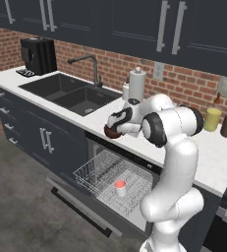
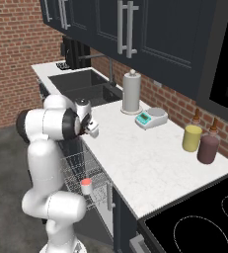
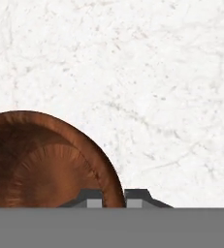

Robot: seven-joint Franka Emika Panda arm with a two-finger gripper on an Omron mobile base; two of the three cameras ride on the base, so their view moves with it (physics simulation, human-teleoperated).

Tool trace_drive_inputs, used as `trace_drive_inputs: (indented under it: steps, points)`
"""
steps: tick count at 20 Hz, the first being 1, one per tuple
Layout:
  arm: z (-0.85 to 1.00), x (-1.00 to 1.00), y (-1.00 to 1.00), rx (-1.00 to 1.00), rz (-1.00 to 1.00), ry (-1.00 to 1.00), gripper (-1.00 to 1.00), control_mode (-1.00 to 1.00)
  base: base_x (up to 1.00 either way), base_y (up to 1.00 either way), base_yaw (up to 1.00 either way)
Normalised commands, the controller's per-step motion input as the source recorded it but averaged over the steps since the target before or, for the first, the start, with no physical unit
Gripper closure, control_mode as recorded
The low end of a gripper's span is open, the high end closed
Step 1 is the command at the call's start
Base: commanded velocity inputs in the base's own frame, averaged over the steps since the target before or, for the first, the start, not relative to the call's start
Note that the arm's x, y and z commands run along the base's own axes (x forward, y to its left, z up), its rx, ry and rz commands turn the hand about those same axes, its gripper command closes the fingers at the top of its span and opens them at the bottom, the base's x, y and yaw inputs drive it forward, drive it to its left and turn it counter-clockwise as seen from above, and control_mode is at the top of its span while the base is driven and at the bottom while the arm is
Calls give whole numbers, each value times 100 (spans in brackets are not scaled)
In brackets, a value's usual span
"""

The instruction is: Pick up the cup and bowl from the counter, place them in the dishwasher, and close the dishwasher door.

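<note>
The dark brown bowl (image 1: 112,132) hangs at the counter's (image 1: 208,152) front edge, above the open dishwasher (image 1: 100,172). My gripper (image 1: 117,126) is shut on the bowl's rim. In the hand view the bowl (image 3: 45,164) takes up the lower left, and its rim passes between the gripper's (image 3: 114,199) two close-set tips over the white counter (image 3: 157,72). The white cup (image 1: 120,187) with a pink inside stands upright in the pulled-out wire rack, also seen as the cup (image 2: 87,186) from the right. The dishwasher door (image 1: 75,202) lies dropped open.
A paper towel roll (image 2: 132,91) and a kitchen scale (image 2: 151,117) stand at the back of the counter. A yellow bottle (image 2: 192,138) and a maroon bottle (image 2: 209,148) stand further right. The sink (image 1: 70,91) lies left and the stove (image 2: 204,222) right.
</note>
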Motion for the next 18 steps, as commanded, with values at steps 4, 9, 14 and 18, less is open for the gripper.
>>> trace_drive_inputs:
  steps: [4, 9, 14, 18]
  points:
    - [23, -100, 49, 0, -30, -4, 100, -100, 0, 0, 0]
    - [14, -100, 61, 1, -36, 0, 100, -100, 0, 0, 0]
    - [3, -100, 50, 10, -44, 4, 100, -100, 0, 0, 0]
    - [0, -100, 25, 23, -45, 2, 100, -100, 0, 0, 0]
